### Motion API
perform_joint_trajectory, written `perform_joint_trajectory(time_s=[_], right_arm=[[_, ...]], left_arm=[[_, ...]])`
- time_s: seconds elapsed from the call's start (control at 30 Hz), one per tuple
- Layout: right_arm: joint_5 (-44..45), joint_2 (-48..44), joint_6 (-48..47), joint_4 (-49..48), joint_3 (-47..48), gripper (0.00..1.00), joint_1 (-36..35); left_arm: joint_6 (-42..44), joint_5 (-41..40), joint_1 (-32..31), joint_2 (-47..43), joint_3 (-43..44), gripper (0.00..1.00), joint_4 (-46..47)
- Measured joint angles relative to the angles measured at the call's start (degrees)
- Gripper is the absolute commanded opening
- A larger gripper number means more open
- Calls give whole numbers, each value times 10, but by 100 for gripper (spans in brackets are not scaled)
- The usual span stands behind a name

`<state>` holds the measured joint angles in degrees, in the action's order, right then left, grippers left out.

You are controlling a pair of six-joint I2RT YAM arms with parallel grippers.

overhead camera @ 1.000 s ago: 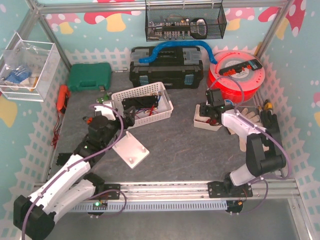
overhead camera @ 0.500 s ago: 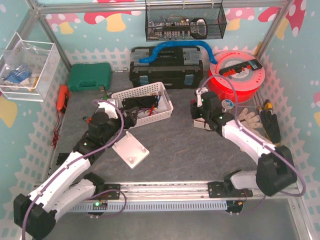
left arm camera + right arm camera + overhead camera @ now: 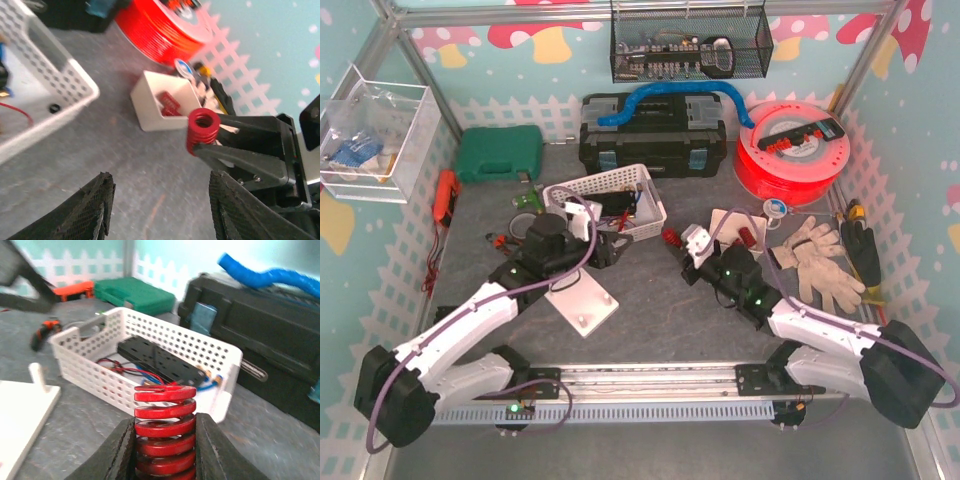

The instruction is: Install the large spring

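The large spring (image 3: 165,440), a thick red coil, stands upright between the dark fingers of my right gripper (image 3: 166,426), which is shut on its lower turns. From above, the right gripper (image 3: 678,247) holds the large spring (image 3: 670,237) over the middle of the table. My left gripper (image 3: 607,250) sits just left of it. In the left wrist view the left gripper (image 3: 160,202) is open with bare table between its fingers, and the large spring (image 3: 202,131) hangs ahead, up and to the right. The white peg plate (image 3: 582,300) lies below the left gripper.
A white perforated basket (image 3: 605,190) with wires and a black block stands behind both grippers. A small white tray (image 3: 735,225) with more red springs is at the right, near grey gloves (image 3: 815,260). At the back are a black toolbox (image 3: 653,135), red spool (image 3: 790,150) and green case (image 3: 498,152).
My right arm has swung from the small tray leftward to the table's middle, carrying the spring. The left gripper has moved right toward it and its jaws have narrowed.
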<state>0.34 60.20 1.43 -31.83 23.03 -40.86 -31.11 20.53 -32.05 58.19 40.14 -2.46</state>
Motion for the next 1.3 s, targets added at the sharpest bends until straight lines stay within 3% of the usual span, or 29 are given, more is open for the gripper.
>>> perform_joint_trajectory(time_s=[0.1,0.23,0.77,0.97,1.2,1.23,1.3], right_arm=[[-5,4,-36,-52,-17,0,-36],[-8,25,-71,-119,-19,0,-71],[-6,61,-122,-185,-30,0,-103],[-8,64,-126,-188,-30,0,-104],[-13,69,-131,-192,-32,0,-106],[-13,70,-131,-192,-32,4,-106],[-13,70,-130,-192,-32,22,-106]], left_arm=[[0,13,-36,20,9,61,-1],[-2,30,-66,46,25,62,0],[-14,49,-85,94,52,51,6],[-17,55,-85,102,53,41,7],[-14,53,-85,106,53,8,5],[-12,52,-85,106,53,6,5],[-14,50,-85,106,53,1,4]])
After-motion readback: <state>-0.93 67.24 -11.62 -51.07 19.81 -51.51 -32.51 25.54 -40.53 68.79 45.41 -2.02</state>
